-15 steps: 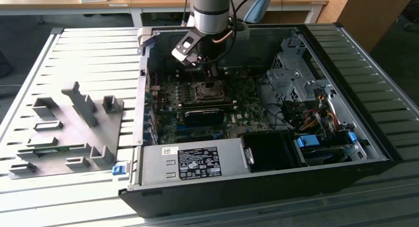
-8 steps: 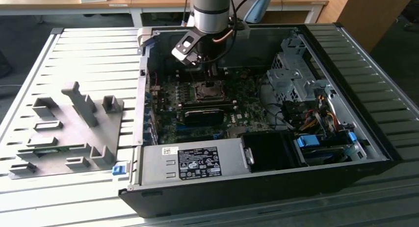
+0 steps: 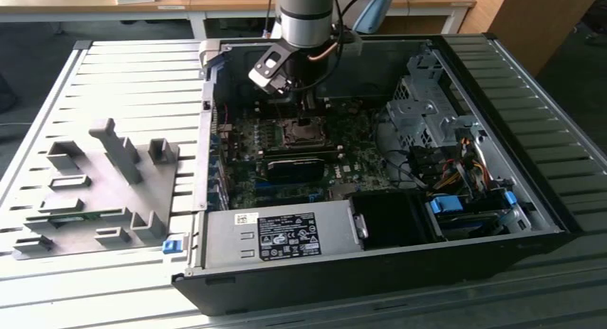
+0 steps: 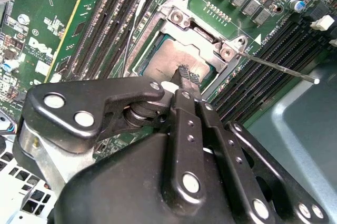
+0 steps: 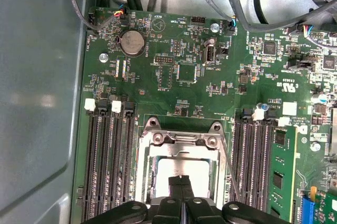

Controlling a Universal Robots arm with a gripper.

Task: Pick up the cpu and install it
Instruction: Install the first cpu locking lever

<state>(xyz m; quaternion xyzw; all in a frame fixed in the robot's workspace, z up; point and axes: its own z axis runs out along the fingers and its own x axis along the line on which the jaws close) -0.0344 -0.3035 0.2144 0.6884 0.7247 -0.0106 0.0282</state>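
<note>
Plainly, the gripper (image 5: 181, 184) has its two black fingers drawn together with barely a hairline between them, and nothing is pinched there. In the second wrist view its ribbed fingertip (image 4: 185, 75) sits on or just above the shiny top of the cpu (image 4: 160, 58); I cannot tell whether they touch. The cpu lies flat and square inside the metal socket frame (image 5: 181, 138), so to my eye it is already set in its seat rather than being carried. Closed like that, the fingers make one blunt tip, better suited to pressing or steadying the chip than to gripping it. The thin lever (image 4: 279, 68) sticks out sideways from the frame over the memory slots (image 5: 108, 166), which I take to mean the socket is unlatched. Those slots flank the socket on both sides of the green motherboard (image 5: 179, 71). The board lies at the bottom of the open computer case (image 3: 379, 276), which is tipped on its side, presumably so the arm (image 3: 305, 16) can come straight down toward its far end. Well apart, on the exterior view's left, grey fixture blocks (image 3: 114, 155) stand on the slatted table (image 3: 133, 73).
</note>
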